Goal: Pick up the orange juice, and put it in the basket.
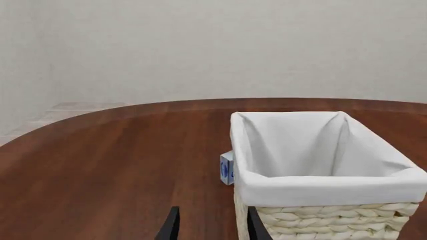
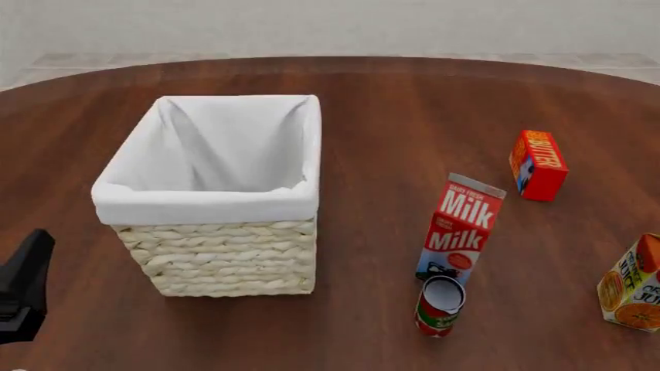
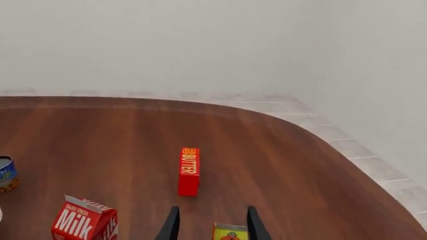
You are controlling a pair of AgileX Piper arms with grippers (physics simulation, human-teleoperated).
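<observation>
Right gripper [image 3: 209,225], fingers apart and empty, hung directly in front of the upright orange juice [image 2: 632,284] at the table's [image 2: 392,108] right edge, nearer than the left.

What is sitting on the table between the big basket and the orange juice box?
In the front view, the tall milk carton and a small upright can sit between the basket and the orange juice.
</observation>
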